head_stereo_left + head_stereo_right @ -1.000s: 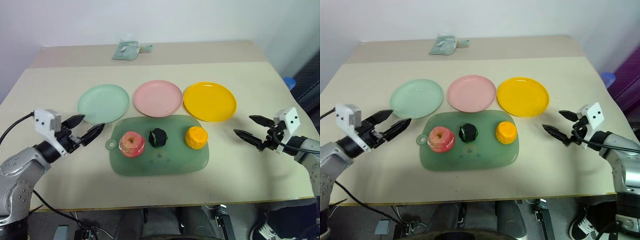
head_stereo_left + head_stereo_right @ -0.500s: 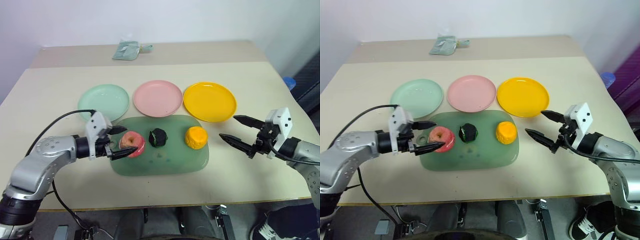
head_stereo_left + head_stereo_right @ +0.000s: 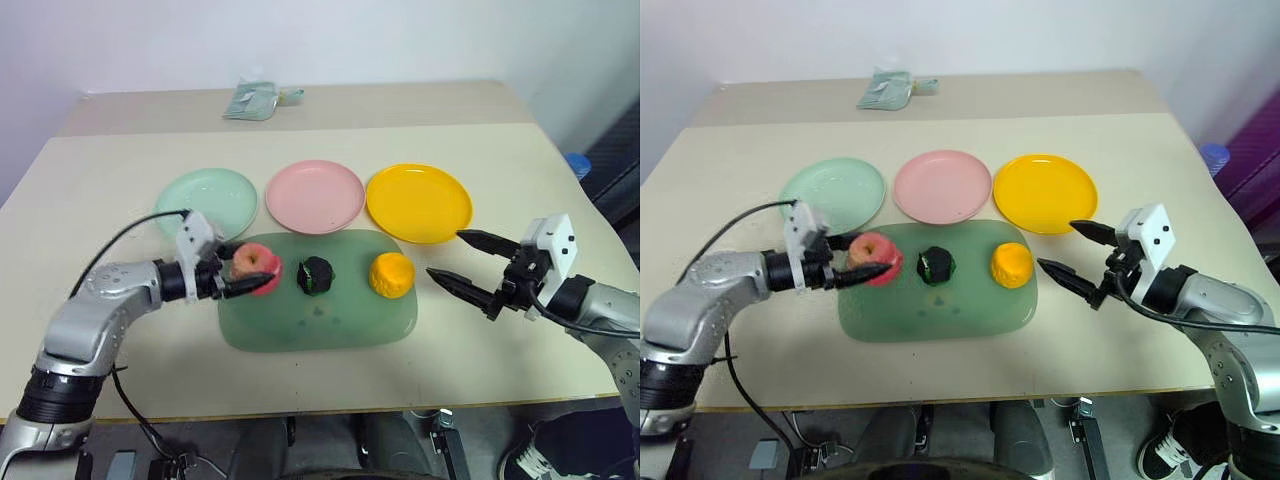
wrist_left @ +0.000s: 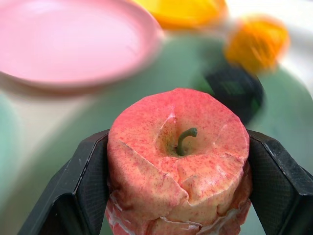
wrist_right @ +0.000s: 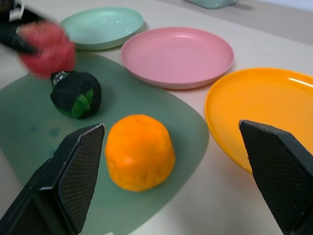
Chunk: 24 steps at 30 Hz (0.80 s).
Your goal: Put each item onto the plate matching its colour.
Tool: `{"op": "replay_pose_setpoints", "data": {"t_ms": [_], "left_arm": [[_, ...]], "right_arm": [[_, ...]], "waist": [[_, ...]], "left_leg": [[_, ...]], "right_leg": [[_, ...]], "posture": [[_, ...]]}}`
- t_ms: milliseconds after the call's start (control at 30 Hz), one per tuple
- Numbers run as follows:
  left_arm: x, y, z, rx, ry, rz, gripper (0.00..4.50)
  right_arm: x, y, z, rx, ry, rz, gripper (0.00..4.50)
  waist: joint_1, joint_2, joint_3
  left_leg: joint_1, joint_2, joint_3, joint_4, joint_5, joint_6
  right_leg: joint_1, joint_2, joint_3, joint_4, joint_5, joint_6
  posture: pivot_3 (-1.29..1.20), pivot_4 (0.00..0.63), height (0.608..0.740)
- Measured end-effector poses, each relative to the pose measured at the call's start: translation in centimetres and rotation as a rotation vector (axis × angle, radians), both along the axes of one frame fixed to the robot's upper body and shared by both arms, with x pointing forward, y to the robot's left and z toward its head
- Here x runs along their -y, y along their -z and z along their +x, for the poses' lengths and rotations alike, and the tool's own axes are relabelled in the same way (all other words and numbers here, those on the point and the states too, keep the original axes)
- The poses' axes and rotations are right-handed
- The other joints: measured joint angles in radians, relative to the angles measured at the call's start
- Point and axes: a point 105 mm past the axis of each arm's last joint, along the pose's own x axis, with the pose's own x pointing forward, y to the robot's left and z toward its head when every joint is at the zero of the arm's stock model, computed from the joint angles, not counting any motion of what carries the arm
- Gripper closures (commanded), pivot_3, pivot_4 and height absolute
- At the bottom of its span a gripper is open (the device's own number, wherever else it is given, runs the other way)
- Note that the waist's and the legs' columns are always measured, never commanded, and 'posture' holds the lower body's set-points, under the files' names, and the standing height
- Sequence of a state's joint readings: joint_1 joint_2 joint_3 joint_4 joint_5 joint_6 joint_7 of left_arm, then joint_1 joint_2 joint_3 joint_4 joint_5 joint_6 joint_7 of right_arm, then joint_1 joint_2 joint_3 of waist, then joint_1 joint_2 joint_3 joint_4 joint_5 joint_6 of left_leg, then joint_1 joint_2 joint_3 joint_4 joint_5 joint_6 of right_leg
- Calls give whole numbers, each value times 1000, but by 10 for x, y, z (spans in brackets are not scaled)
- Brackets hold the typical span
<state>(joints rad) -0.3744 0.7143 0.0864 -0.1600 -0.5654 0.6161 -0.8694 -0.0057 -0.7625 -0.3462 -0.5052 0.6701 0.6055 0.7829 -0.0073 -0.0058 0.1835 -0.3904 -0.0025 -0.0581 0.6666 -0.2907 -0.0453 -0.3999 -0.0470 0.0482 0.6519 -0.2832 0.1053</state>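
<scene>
- Red-pink apple [image 4: 178, 196]: clamped between the two black fingers of the left claw [image 3: 240, 277], over the left end of the dark-green rounded plastic board [image 3: 318, 322]. The grip sits on the apple's flanks with the stem upward, which judging by the task suits a carry to the pink plate.
- Right claw [image 3: 462, 262]: fingers well apart, holding nothing, hanging over the bare desk [image 3: 520, 160] just beside the board's right edge. It faces the orange-yellow round fruit [image 3: 392, 275], probably staged for that item.
- Orange-yellow fruit: on the right part of the board, untouched, near the yellow plate.
- Dark green-black lumpy ball [image 3: 317, 275]: on the middle of the board, between apple and fruit.
- Three round shallow plastic plates beyond the board, in a row and bearing nothing: mint green plate [image 3: 206, 196], pink plate [image 3: 315, 195], yellow plate [image 3: 419, 202]. The pink plate lies nearest the apple's path.
- Pale green packet [image 3: 257, 101]: at the far desk edge, well apart from the rest.
- View differences: the left wrist view shows both finger pads pressed on the apple's skin; the head views show the row order of the plates.
</scene>
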Motion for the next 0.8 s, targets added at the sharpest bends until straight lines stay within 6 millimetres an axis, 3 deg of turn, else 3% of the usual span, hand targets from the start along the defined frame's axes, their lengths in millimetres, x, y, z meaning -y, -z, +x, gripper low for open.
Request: {"op": "replay_pose_setpoints", "data": {"t_ms": [67, 167, 233, 333, 400, 467, 600, 667, 800], "left_arm": [[7, -24, 24, 74, -39, -23, 1153], [29, -32, 57, 120, -65, 18, 1153], [54, -24, 83, 96, -75, 42, 1153], [84, -2, 105, 51, -83, 97, 1153], [90, 13, 115, 22, -111, 128, 292], [91, 12, 123, 35, -134, 140, 40], [83, 1, 120, 63, -101, 74, 40], [66, -9, 110, 93, -70, 25, 40], [37, -24, 69, 129, 54, 20, 40]], "right_arm": [[-9, -6, 4, 23, -28, 13, 0], [-20, -12, 8, 49, -60, 27, 0], [-28, -13, 11, 57, -77, 43, 0], [-36, -10, 13, 52, -82, 49, 0], [-37, -9, 14, 51, -69, 58, 0], [-35, -7, 14, 50, -46, 57, 0], [-36, -2, 2, 42, -36, 45, 0], [-31, 6, -6, 5, -25, 31, 0], [-22, 18, -18, -59, -35, -32, 0]], "waist": [[2, -1, 0], [4, -1, 0], [7, -1, 0], [6, -1, 0], [-5, -2, 0], [-10, -2, 0], [-10, -2, 0], [-12, -2, 0], [-8, -1, 0]], "left_leg": [[0, -1, 0, 1, 0, 0], [0, -2, 1, 1, 0, 0], [-1, -2, 1, 1, 0, 0], [-2, -2, 2, 1, 0, 0], [-4, -2, 2, 0, 0, 0], [-5, -1, 2, -1, 0, 0], [-5, -1, 0, -1, 0, 0], [-5, -1, 1, -1, 0, 0], [-4, 0, 1, 0, 0, -1]], "right_leg": [[1, 0, -1, 0, 0, 1], [1, 0, -1, -1, 0, 1], [1, 0, -1, -1, 0, 1], [-1, 0, -1, -2, 0, 1], [-4, 0, -1, -1, 0, 1], [-7, 1, 0, 0, 0, 1], [-7, 1, 1, 2, 0, 1], [-7, 1, 2, 2, 0, 1], [-7, 0, 2, 3, 0, 1]], "posture": [[0, 150, 740], [0, 150, 740], [0, 150, 740], [0, 150, 740], [0, 150, 740], [0, 150, 740], [0, 150, 740], [0, 150, 740], [0, 150, 740]]}}
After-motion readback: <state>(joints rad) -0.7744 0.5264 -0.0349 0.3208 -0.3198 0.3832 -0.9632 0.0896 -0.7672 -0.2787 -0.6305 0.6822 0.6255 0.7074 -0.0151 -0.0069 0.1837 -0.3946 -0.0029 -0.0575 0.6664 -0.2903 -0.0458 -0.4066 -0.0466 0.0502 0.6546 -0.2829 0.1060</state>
